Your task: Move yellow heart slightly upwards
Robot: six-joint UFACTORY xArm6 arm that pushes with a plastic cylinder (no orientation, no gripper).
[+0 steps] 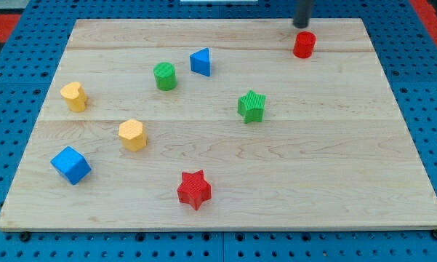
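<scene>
The yellow heart point(73, 95) lies near the board's left edge. My tip point(302, 26) is at the view's top right, far from the heart, just above a red cylinder point(304, 45) and close to it. Only the lower part of the rod shows; the rest runs out of the view's top.
A yellow hexagon point(132, 135) lies below and right of the heart, and a blue cube point(70, 165) sits below the heart. A green cylinder point(165, 76), a blue triangle point(200, 62), a green star point(251, 106) and a red star point(194, 189) are spread over the wooden board point(334, 182).
</scene>
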